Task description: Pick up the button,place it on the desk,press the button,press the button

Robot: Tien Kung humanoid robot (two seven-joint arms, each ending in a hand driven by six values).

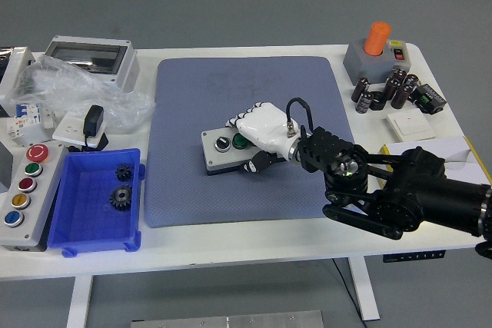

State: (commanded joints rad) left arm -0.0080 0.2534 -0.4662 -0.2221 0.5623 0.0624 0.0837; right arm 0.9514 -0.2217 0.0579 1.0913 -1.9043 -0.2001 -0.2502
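My right arm (415, 197) comes in from the right edge, black and bulky, and reaches leftward over the middle of the table. The forearm lies low and roughly level, with the jointed wrist (327, 151) angled up and to the left. A black cable (296, 109) loops up from the wrist behind the hand. My right hand (261, 130) is white, its back turned up and towards the far side, the fingers (237, 122) curled down over what I am letting go. The dark thumb (257, 164) tucks in on the near side, no longer pinching.
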